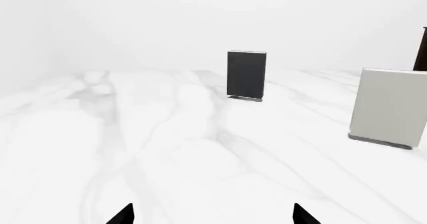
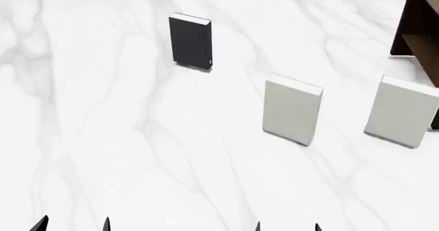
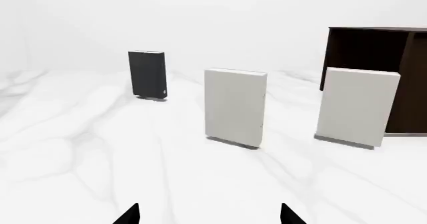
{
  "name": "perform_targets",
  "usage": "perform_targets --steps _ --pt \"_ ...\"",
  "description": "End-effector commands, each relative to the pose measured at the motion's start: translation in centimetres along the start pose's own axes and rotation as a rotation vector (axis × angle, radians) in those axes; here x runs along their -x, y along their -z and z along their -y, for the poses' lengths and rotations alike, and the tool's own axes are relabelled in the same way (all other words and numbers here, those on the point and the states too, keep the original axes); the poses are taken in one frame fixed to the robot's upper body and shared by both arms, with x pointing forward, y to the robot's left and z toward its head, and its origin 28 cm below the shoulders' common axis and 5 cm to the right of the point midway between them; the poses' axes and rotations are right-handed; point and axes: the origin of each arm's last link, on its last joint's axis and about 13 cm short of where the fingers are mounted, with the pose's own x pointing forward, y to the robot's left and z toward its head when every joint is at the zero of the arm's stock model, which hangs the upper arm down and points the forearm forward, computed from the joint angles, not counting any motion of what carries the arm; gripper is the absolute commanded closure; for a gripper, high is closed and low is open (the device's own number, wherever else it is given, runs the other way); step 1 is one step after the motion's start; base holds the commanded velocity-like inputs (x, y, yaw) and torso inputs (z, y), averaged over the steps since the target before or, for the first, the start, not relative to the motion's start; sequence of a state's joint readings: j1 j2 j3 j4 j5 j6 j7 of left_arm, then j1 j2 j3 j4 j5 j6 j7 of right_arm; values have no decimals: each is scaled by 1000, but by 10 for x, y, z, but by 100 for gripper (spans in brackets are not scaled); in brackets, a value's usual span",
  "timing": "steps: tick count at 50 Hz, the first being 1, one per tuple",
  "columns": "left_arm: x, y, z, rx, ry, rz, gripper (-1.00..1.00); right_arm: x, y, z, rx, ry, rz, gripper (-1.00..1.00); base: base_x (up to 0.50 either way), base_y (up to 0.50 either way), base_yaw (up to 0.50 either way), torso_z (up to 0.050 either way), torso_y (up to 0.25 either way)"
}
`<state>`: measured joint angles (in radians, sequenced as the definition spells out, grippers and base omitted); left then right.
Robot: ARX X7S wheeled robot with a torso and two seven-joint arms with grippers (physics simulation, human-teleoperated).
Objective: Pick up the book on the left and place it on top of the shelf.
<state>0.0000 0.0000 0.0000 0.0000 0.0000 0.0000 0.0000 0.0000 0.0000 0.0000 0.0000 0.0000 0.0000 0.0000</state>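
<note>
I count three books standing upright on the white marbled counter (image 2: 103,138), and one shelf. The black book (image 2: 190,40) stands alone toward the far left of the counter, its white page edge showing along the top and a tiny pale mark near its lower corner. Nothing touches it. Two larger pale grey books stand nearer to me and to its right: the first grey book (image 2: 292,109) around the middle of the counter, the second grey book (image 2: 401,110) further right, well apart from each other. The dark brown shelf (image 2: 418,28) sits at the far right, only partly in my head view, just behind the second grey book.

I see two claws, both low at the near edge of my head view and both far from the black book. The left claw (image 2: 73,225) shows two dark fingertips held spread, with nothing between them. The right claw (image 2: 287,227) is likewise spread apart and holds nothing.
</note>
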Motion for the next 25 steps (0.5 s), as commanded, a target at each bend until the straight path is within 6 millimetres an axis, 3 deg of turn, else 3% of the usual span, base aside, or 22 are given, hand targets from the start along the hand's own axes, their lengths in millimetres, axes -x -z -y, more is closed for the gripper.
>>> perform_targets --steps 1,21,25 --pt "1 -2 0 3 4 -4 -100 -1 -1 0 14 16 13 -100 0 0 0 0 0" --pt "-2 1 1 0 0 -28 -100 -2 0 0 23 28 -1 -100 0 -1 0 0 0" --pt "-2 2 1 -1 0 -27 -100 -2 0 0 0 22 -21 -100 0 -500 0 0 0"
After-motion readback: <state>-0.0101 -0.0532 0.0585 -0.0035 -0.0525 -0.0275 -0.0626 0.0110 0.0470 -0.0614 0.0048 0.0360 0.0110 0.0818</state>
